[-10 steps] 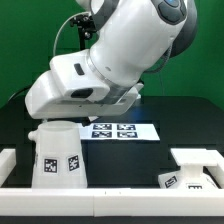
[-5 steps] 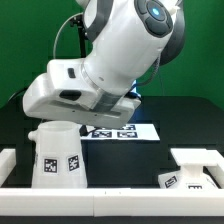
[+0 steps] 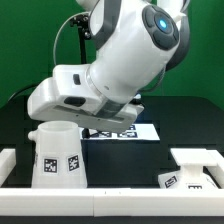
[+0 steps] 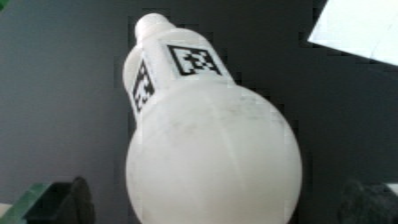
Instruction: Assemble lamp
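Observation:
In the wrist view the rounded white bulb [image 4: 210,150] lies on the dark table, its tagged neck [image 4: 178,65] pointing away from me. My gripper [image 4: 205,208] is open and straddles the bulb's wide end. One dark fingertip [image 4: 47,202] shows on each side, with a gap to the bulb. In the exterior view the bulb is hidden and a dark fingertip shows below my hand [image 3: 75,95]. The large tapered shade [image 3: 57,155] stands at the exterior view's left, just in front of my hand. The blocky base [image 3: 195,165] sits at the exterior view's right.
The marker board [image 3: 128,130] lies on the black table behind the shade, partly covered by my hand. A white rail [image 3: 110,205] runs along the front edge. A white corner [image 4: 361,38] shows at the wrist view's edge.
The arm has swung and the hand has sunk a little toward the table, covering more of the marker board. The shade and the base have not moved.

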Controlling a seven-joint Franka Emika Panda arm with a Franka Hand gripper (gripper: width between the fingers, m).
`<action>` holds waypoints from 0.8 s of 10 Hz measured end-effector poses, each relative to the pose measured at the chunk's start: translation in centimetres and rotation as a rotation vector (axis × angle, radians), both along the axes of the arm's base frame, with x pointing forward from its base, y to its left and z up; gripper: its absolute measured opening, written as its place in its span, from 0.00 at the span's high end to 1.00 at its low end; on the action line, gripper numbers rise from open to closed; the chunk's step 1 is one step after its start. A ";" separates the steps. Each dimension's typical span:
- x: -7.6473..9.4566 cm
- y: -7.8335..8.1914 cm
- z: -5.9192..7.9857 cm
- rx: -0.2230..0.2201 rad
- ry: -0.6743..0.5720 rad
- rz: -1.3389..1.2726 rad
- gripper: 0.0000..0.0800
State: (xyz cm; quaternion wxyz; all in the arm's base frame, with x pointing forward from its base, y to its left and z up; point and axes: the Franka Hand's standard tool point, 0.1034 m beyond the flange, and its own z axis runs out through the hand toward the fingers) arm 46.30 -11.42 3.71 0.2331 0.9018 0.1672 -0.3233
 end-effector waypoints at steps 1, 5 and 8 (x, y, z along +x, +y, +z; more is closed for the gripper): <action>0.3 0.1 0.1 -0.050 0.006 -0.033 0.13; 0.6 0.6 0.0 -0.098 0.015 -0.052 0.13; 0.1 0.5 -0.1 -0.121 0.022 -0.072 0.13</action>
